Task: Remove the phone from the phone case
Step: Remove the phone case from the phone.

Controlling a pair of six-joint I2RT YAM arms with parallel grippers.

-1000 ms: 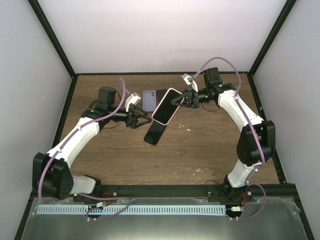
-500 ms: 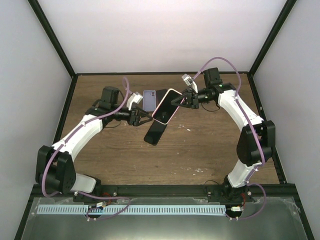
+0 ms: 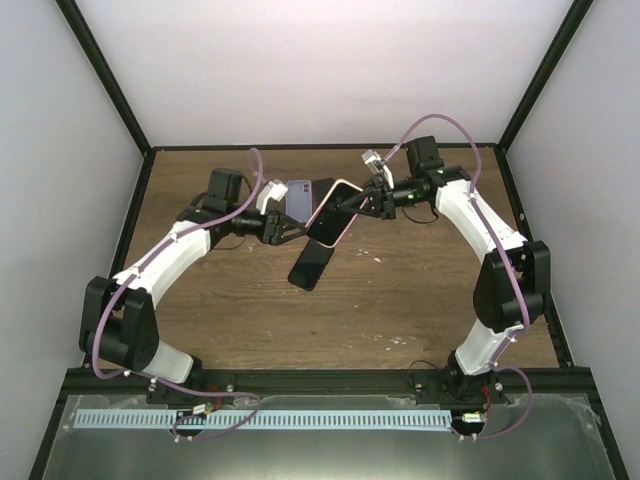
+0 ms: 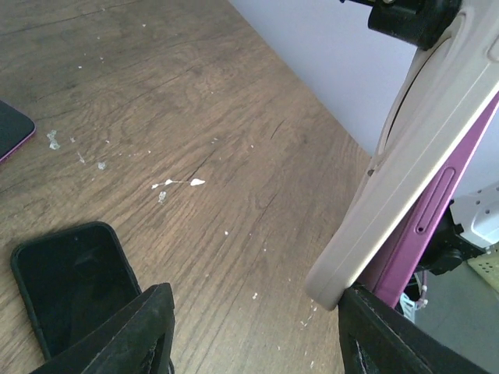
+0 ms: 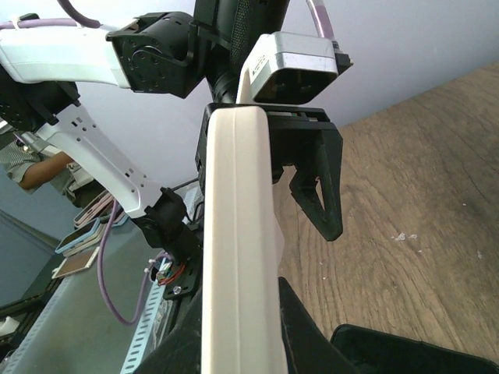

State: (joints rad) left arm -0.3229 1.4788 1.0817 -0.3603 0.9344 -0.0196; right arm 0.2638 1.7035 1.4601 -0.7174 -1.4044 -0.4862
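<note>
Above your spread left hand (image 4: 253, 323), the case (image 4: 425, 132) hangs tilted, its lower corner just beside one finger; your right hand (image 3: 357, 201) pinches it off the desk (image 3: 410, 300), phone (image 4: 425, 222) inside.

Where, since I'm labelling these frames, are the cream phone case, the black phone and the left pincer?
cream phone case (image 4: 421, 156), left wrist view, on its side wall.
black phone (image 3: 312, 265), top external view, middle of its dark face.
left pincer (image 4: 256, 315), left wrist view, midway between its fingertips.
</note>
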